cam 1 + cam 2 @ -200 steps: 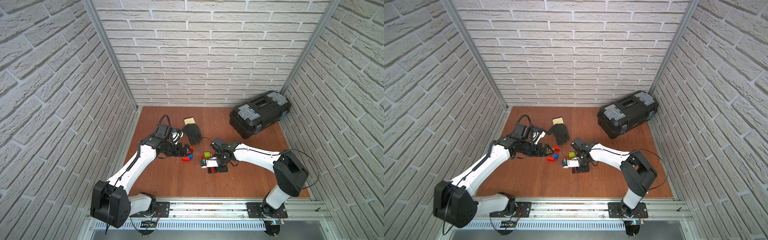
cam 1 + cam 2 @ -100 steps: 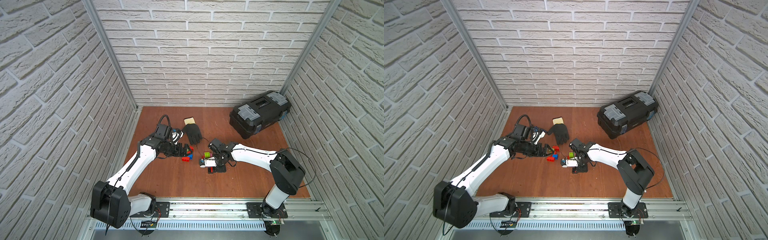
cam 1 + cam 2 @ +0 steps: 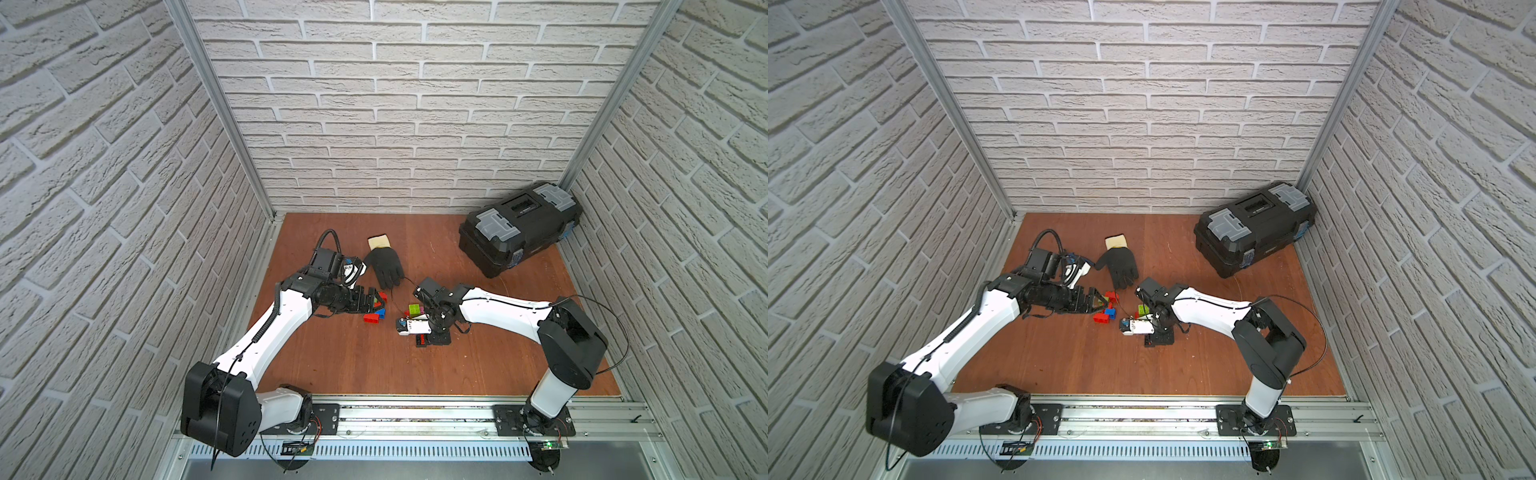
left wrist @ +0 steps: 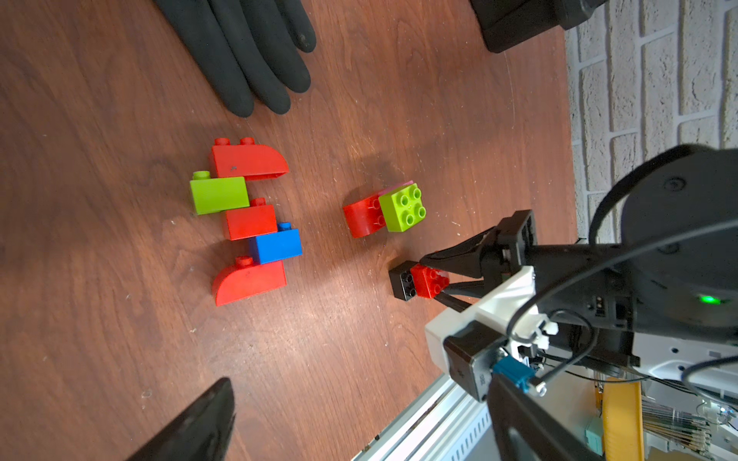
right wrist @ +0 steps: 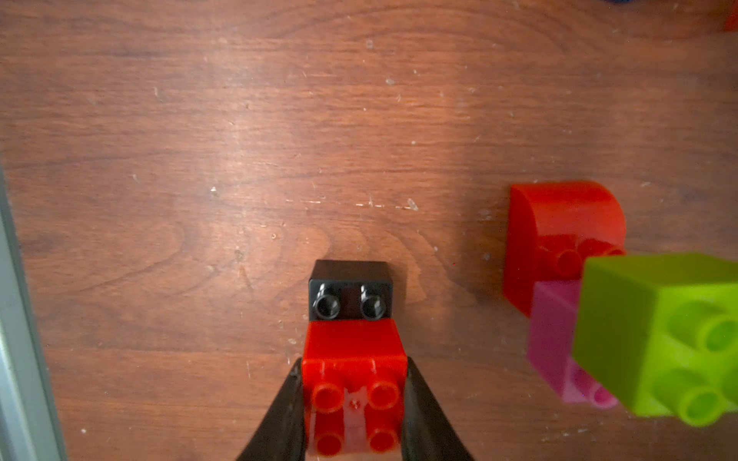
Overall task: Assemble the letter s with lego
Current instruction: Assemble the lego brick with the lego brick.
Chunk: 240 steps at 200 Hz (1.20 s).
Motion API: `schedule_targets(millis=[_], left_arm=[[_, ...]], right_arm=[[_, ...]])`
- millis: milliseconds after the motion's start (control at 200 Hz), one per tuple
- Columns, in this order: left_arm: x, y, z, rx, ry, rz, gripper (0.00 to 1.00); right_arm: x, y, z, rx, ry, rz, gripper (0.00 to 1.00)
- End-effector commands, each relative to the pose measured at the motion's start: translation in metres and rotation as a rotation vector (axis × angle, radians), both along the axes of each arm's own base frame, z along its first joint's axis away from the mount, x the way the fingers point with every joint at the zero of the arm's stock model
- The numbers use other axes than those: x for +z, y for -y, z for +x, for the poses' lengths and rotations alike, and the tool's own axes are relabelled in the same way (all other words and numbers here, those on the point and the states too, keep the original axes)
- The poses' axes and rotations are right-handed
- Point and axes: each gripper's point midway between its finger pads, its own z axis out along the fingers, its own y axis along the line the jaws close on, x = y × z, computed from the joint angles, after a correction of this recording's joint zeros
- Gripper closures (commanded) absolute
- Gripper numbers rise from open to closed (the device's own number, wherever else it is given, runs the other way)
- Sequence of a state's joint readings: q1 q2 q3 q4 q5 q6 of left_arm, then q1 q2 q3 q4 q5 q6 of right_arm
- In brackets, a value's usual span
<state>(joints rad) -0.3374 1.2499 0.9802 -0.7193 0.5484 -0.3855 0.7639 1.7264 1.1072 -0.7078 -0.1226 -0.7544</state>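
**Q:** How far along is your S?

**A:** By the look of it, mostly laid out. A zigzag chain [image 3: 372,318] of five lego pieces lies on the surface at 6 o'clock of the black glove [image 3: 384,266]. In order, they are a rounded red brick [image 4: 247,161], a lime green brick [image 4: 219,194], a plain red brick [image 4: 250,221], a blue brick [image 4: 277,245] and a second rounded red piece [image 4: 249,281]. They touch edge to edge. Whether the studs are pressed home, I cannot tell.

**Q:** What is left?

**A:** Five pieces sit outside it. Your right end effector [image 5: 353,363] is pinching a square red brick [image 5: 351,347] that overlaps a black brick [image 5: 351,275], at 4 o'clock of the chain. A loose clump [image 4: 383,211] of lime, pink and red sits at 3 o'clock. Your left end effector [image 3: 372,304] is spread wide and empty at the chain's 9 o'clock edge.

**Q:** Materials?

**A:** The bricks are glossy hard plastic with hollow round studs. The surface is scuffed wood grain and the glove is matte.
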Motion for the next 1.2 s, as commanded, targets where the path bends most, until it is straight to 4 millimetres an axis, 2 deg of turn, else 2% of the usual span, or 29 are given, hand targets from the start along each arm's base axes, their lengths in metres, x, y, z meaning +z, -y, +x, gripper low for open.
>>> schedule_targets(millis=[0,370,770,1040,1195], left_arm=[[0.006,0.000,-0.003,-0.015,0.013,-0.014,0.02],[0.005,-0.001,-0.004,-0.015,0.013,-0.010,0.02],[0.003,-0.001,-0.003,-0.012,0.005,-0.008,0.02],[0.003,0.000,-0.001,-0.013,0.003,-0.013,0.02],[0.004,0.000,0.000,-0.013,0.009,-0.011,0.02]], right_arm=[[-0.011,0.018,-0.010,-0.012,-0.025,-0.084,0.76],[-0.008,0.019,-0.011,-0.030,-0.013,-0.060,0.76],[-0.030,0.027,-0.016,-0.024,-0.054,-0.144,0.76],[-0.038,0.024,-0.016,-0.005,-0.066,-0.192,0.76],[-0.031,0.014,-0.013,-0.007,-0.052,-0.183,0.75]])
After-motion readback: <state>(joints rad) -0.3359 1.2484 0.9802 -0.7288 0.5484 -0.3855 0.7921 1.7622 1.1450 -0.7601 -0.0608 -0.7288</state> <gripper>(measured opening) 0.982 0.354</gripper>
